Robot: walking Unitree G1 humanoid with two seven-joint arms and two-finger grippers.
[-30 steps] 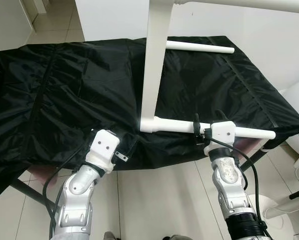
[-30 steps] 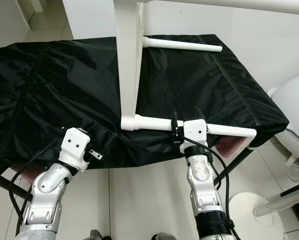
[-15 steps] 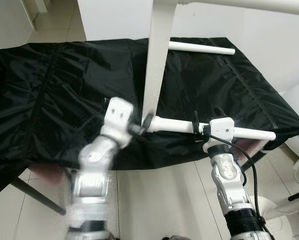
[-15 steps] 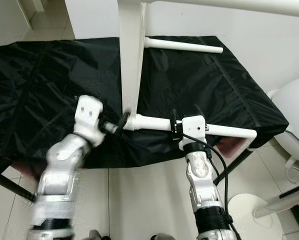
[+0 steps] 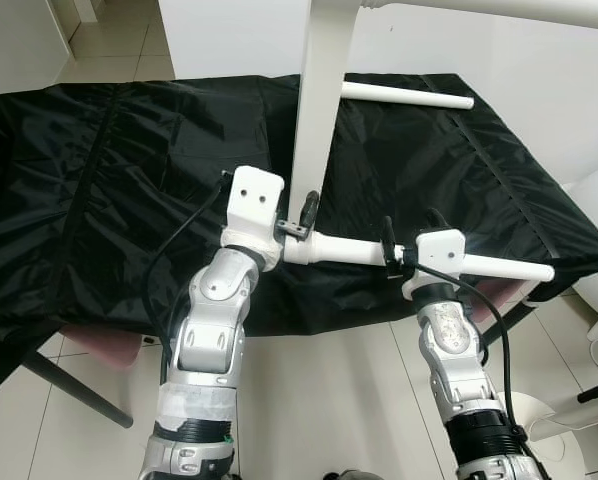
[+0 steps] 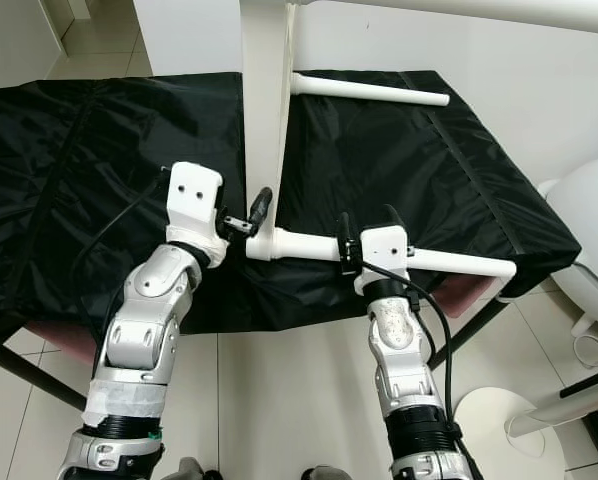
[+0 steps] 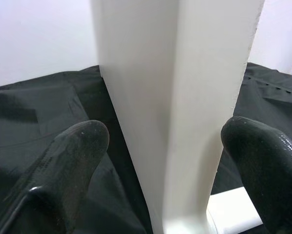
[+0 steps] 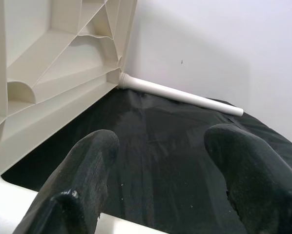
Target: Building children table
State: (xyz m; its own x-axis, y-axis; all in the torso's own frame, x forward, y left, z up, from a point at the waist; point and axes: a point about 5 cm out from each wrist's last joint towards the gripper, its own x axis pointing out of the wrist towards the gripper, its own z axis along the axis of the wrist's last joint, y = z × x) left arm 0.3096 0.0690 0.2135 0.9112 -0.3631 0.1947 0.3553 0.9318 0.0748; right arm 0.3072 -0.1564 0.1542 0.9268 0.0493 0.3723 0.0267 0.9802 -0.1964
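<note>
Right gripper (image 5: pixel 407 262) open at leg (image 5: pixel 379 253); left gripper (image 5: pixel 297 218) released, straddling tabletop (image 5: pixel 319 100). Tabletop tipping over if leg twisting crooked.

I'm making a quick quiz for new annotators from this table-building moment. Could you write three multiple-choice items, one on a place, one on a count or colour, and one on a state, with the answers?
1. Where is the left gripper?
A. at the edge of the white tabletop standing on edge
B. on the floor
C. on the far leg

2. How many white table legs are seen plugged into the tabletop?
A. none
B. three
C. four

3. How are the left gripper's fingers set?
A. shut flat together
B. open, one on each side of the tabletop edge
C. clamped on the cloth

Answers: 1 A, the head view puts it at the panel's lower corner. 2 B, the near leg and the far leg stick out over the black cloth, and a third from the panel's upper corner. 3 B, the left wrist view shows gaps between both fingers and the panel. The right gripper sits at the near leg.
</note>
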